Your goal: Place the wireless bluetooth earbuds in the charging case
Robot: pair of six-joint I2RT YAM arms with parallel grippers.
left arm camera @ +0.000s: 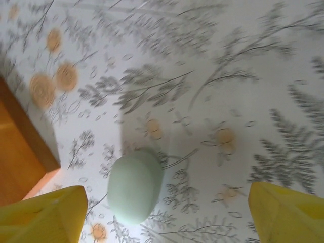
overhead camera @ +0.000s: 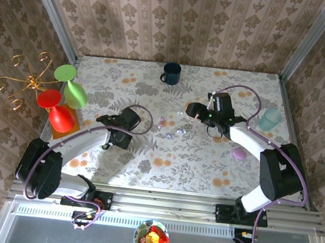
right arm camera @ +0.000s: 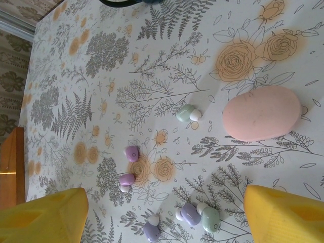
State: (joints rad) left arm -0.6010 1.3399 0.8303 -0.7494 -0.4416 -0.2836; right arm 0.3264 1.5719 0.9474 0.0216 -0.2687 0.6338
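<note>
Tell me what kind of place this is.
Probably a mock-up room for robot trials, not a home: wallpapered panels in metal framing, a floral tablecloth, and the left arm and right arm bolted to an aluminium rail.

Seen from above, the earbuds shrink to pale specks of uncertain colour, while the right wrist view's top edge cuts off the dark mug.
</note>
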